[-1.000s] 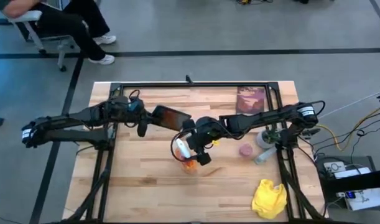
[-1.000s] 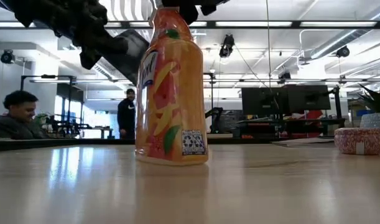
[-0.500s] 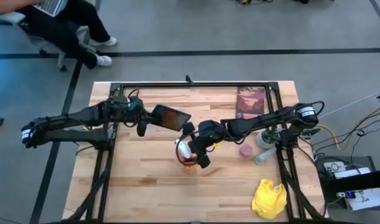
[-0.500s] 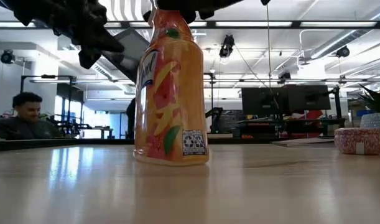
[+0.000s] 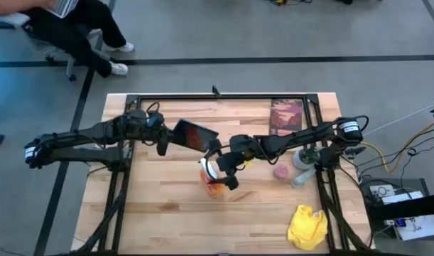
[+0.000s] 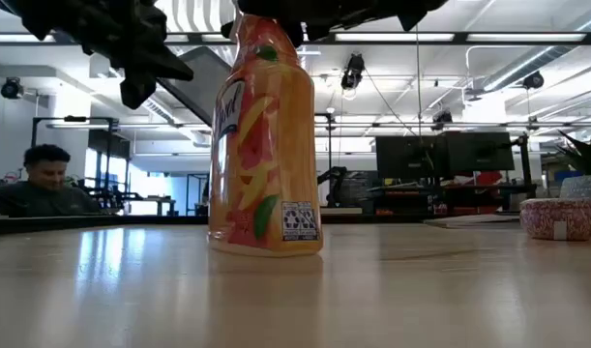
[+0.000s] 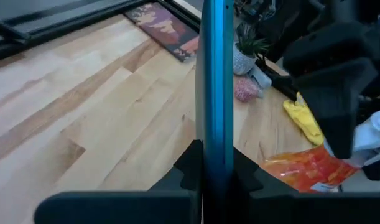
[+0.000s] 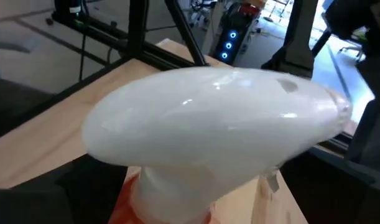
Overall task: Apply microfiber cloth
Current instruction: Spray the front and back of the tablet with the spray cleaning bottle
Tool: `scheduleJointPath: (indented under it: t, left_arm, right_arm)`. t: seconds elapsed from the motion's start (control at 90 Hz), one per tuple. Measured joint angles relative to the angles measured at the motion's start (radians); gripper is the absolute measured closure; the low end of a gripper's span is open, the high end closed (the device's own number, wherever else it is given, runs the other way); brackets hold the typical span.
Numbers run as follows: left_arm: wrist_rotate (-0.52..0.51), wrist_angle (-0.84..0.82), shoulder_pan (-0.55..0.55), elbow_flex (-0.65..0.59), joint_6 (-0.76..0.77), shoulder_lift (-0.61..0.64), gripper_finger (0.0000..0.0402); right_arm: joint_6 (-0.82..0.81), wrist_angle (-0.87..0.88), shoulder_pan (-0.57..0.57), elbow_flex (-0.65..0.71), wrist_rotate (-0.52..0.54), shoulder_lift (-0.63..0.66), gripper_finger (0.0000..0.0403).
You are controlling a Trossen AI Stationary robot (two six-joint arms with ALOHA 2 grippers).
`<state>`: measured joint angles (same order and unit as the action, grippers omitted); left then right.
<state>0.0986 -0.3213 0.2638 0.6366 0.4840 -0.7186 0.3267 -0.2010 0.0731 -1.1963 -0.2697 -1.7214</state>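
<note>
At table's near right corner: microfiber cloth [image 5: 307, 226] crumpled, untouched, well apart from both grippers. Right gripper [image 5: 221, 171] nearer, at table centre, fingers open around spray bottle [image 5: 214, 183] top. Left gripper [image 5: 162, 139] farther, clamped on tablet [image 5: 196, 135] edge. Cloth lies rightward and nearward of right fingers.

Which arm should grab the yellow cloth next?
Right. The cloth lies at the table's right front corner, on its side. The left hand holds the tablet; the right hand is at the bottle.
</note>
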Motion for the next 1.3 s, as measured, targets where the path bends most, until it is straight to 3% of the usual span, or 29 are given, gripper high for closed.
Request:
scheduleJointPath:
  t: [0.544, 0.722, 0.9, 1.044, 1.3]
  left_arm:
    - [-0.002, -0.059, 0.000, 0.056, 0.046, 0.003, 0.0390]
    - [-0.003, -0.058, 0.000, 0.056, 0.027, -0.003, 0.0390]
    - [-0.003, -0.058, 0.000, 0.056, 0.006, -0.006, 0.0390]
    - [-0.003, -0.063, 0.000, 0.056, 0.002, -0.006, 0.0390]
    - [-0.003, -0.064, -0.001, 0.055, -0.001, -0.007, 0.0390]
  right_arm:
    - [-0.047, 0.002, 0.001, -0.010, 0.018, -0.001, 0.0027]
    - [-0.176, 0.011, 0.000, -0.018, 0.019, -0.001, 0.0027]
    - [-0.174, 0.006, -0.002, -0.014, 0.008, -0.001, 0.0027]
    - [-0.172, -0.076, -0.013, 0.003, -0.052, -0.001, 0.0027]
    - [-0.184, -0.253, -0.034, 0.100, -0.052, -0.001, 0.0027]
